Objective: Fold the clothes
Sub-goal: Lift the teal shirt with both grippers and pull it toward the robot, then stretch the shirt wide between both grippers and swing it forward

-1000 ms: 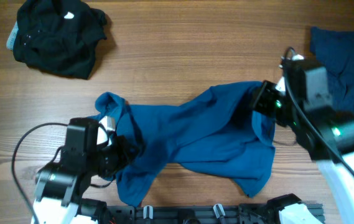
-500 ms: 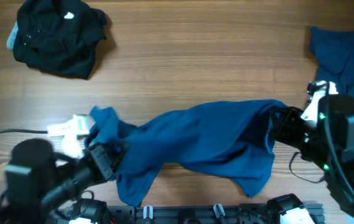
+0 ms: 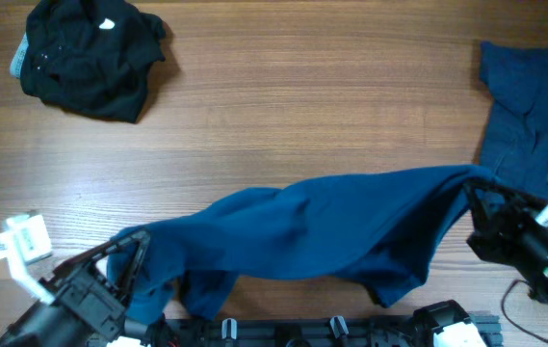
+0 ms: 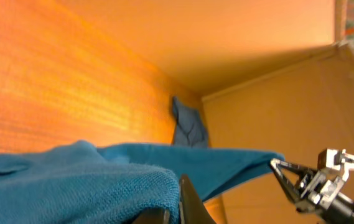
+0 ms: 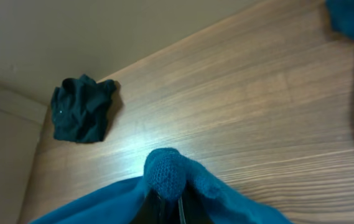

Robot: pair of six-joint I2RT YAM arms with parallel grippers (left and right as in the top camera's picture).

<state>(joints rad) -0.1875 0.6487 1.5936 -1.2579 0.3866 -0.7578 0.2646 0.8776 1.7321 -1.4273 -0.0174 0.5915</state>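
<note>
The medium-blue shirt (image 3: 322,226) is pulled out into a long band across the near part of the table (image 3: 302,116), running from the near-left corner up to the right side. The left gripper (image 3: 127,275) is clamped tight on the shirt's left end, and in the left wrist view the cloth bunches over its closed fingers (image 4: 188,202). The right gripper (image 3: 479,200) is pinched shut on the shirt's right end, where a rounded fold of fabric sticks up above its fingers (image 5: 158,208). The shirt's middle sags, and a loose flap hangs toward the near edge. It possibly rests on the wood, but the overhead view does not settle that. A black garment (image 3: 86,53) lies crumpled at the far left. A darker blue garment (image 3: 529,106) lies at the far right, close to the right gripper.
</note>
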